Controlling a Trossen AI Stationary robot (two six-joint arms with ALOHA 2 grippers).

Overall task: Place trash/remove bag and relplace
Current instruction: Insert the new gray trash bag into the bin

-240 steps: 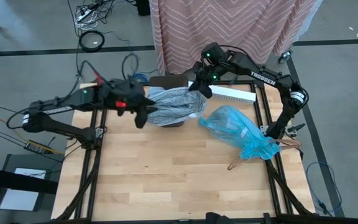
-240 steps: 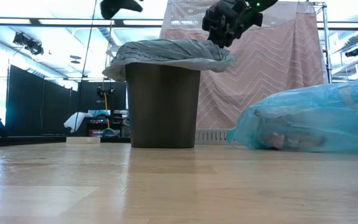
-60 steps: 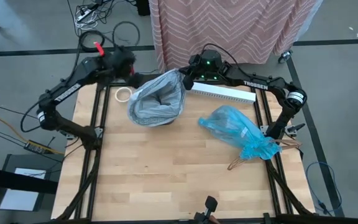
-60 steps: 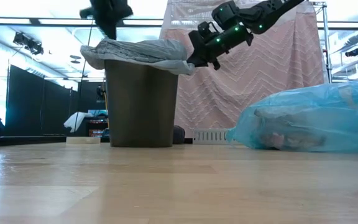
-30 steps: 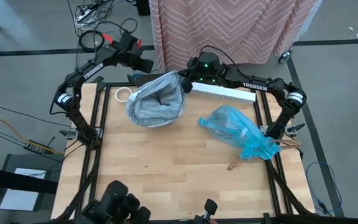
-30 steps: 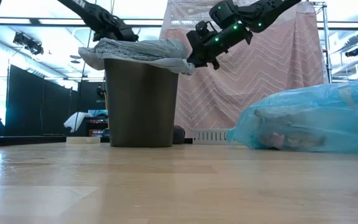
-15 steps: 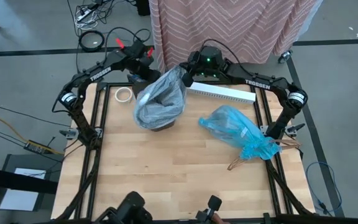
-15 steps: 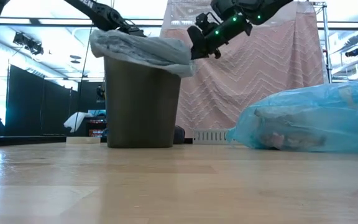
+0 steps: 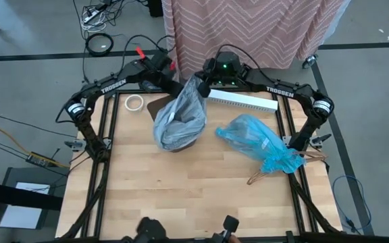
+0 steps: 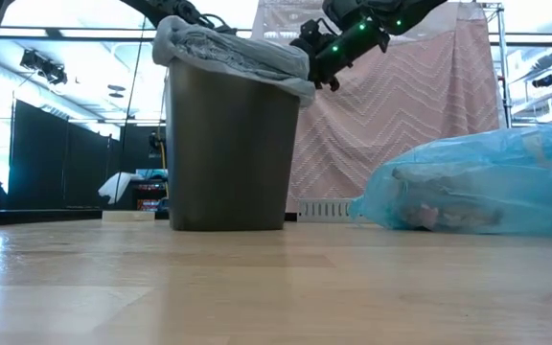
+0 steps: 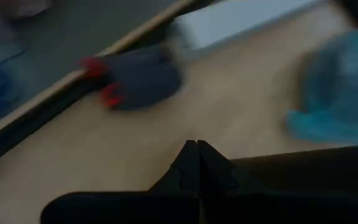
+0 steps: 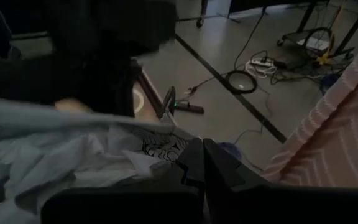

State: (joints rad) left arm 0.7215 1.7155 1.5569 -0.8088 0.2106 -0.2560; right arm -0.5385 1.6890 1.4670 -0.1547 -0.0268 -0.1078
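So the bin [image 9: 179, 138] sits near the back middle of the table [image 9: 181, 189], tilted a bit, with a grey bag [image 9: 183, 115] draped over its rim. Both grippers are up at that rim: left gripper [image 9: 173, 82] is pinched shut at the back-left edge, right gripper [image 9: 200, 89] pinched shut on the grey bag at the back-right edge. The blue bag [image 9: 258, 142] lies on its side well off to the right, stuffed full, nobody touching it.
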